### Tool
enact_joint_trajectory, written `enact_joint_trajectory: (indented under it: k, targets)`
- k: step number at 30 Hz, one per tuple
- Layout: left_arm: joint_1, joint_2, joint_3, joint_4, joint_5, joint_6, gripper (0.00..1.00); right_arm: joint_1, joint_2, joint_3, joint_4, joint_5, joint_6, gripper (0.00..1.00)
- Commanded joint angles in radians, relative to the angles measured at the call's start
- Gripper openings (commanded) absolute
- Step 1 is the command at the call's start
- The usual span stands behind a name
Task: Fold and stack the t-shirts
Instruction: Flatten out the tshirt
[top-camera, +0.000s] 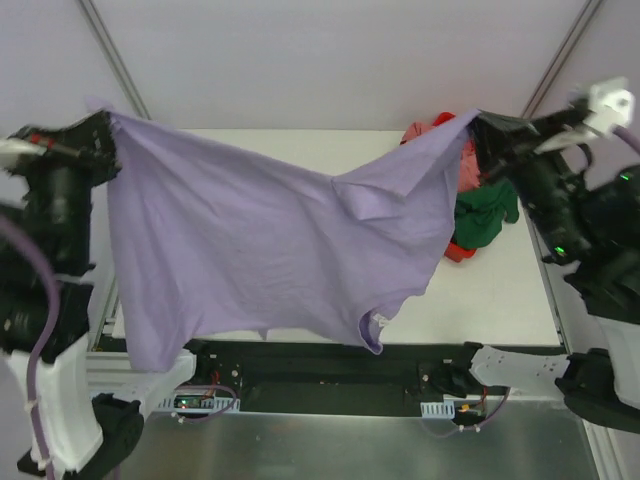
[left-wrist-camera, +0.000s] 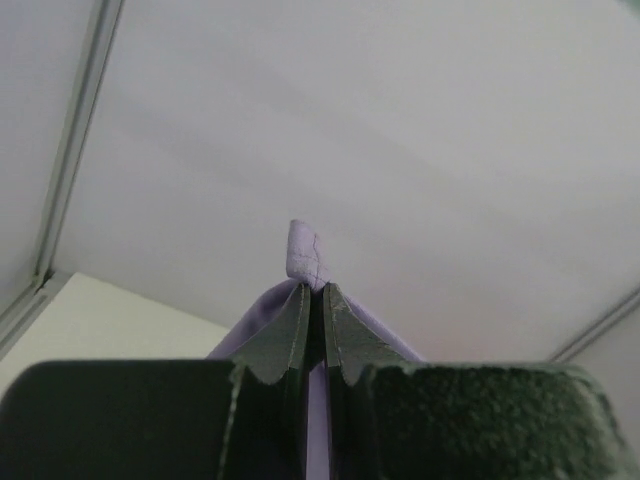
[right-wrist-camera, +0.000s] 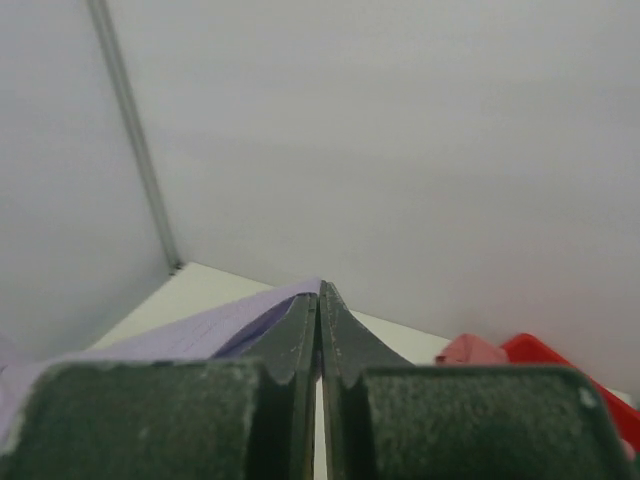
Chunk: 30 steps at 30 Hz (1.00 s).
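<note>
Held aloft: lavender t-shirt, spread above the counter and hiding most of it. My left fingers pinch one top corner and my right fingers the other, both closed tight. Behind its right edge, red bin, green shirt and pink shirt show only partly.

Red bin mostly behind lavender shirt

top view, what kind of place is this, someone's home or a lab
Likely a robotics lab cell, not a home: a left arm and right arm mounted at a white table, plain white walls with metal struts, and exposed wiring at the bases.
</note>
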<state>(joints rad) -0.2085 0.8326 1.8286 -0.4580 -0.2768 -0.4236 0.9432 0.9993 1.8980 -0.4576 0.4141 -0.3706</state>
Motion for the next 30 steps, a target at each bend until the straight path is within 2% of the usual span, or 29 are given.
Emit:
enact_joint_trajectory:
  k: [1,3,6,8,11,13,16,19,22,24,26,27,28,29,30]
  targets:
    - [0.004,0.251,0.033,-0.03,-0.125,0.095,0.0,-0.101,0.203,0.076,0.074,0.105,-0.145,0.0]
    - [0.052,0.344,0.081,-0.028,-0.054,0.108,0.0,-0.228,0.304,0.123,0.074,-0.025,-0.093,0.0]
    - [0.242,0.488,0.205,-0.028,0.169,0.054,0.0,-0.372,0.482,0.293,0.074,-0.223,-0.018,0.0]
    - [0.311,0.589,0.334,-0.028,0.22,0.081,0.0,-0.426,0.65,0.489,0.088,-0.351,-0.001,0.0]
    - [0.369,0.703,0.565,-0.027,0.321,0.137,0.0,-0.452,0.784,0.721,0.202,-0.392,0.019,0.0]
    - [0.373,0.726,0.662,-0.013,0.311,0.181,0.0,-0.457,0.77,0.715,0.302,-0.387,0.041,0.01]
    - [0.377,0.694,0.676,0.015,0.303,0.215,0.0,-0.463,0.659,0.539,0.431,-0.376,0.027,0.0]
    - [0.379,0.628,0.56,0.018,0.327,0.246,0.0,-0.477,0.567,0.416,0.432,-0.391,0.055,0.0]
    - [0.38,0.516,0.312,0.044,0.392,0.331,0.0,-0.475,0.475,0.234,0.289,-0.515,0.064,0.0]
    - [0.379,0.404,0.073,0.067,0.503,0.452,0.0,-0.475,0.36,-0.019,0.248,-0.558,0.076,0.01]
    - [0.38,0.274,-0.195,0.114,0.568,0.511,0.01,-0.475,0.239,-0.318,0.278,-0.586,0.071,0.02]
    - [0.38,0.21,-0.327,0.123,0.609,0.523,0.12,-0.475,0.186,-0.47,0.302,-0.584,0.093,0.03]
    - [0.38,0.151,-0.43,0.121,0.655,0.502,0.41,-0.475,0.123,-0.591,0.328,-0.58,0.125,0.03]
    - [0.377,0.104,-0.547,0.122,0.704,0.479,0.52,-0.474,0.072,-0.722,0.353,-0.59,0.16,0.03]
    - [0.379,0.052,-0.639,0.121,0.762,0.438,0.56,-0.474,0.015,-0.832,0.358,-0.63,0.17,0.04]
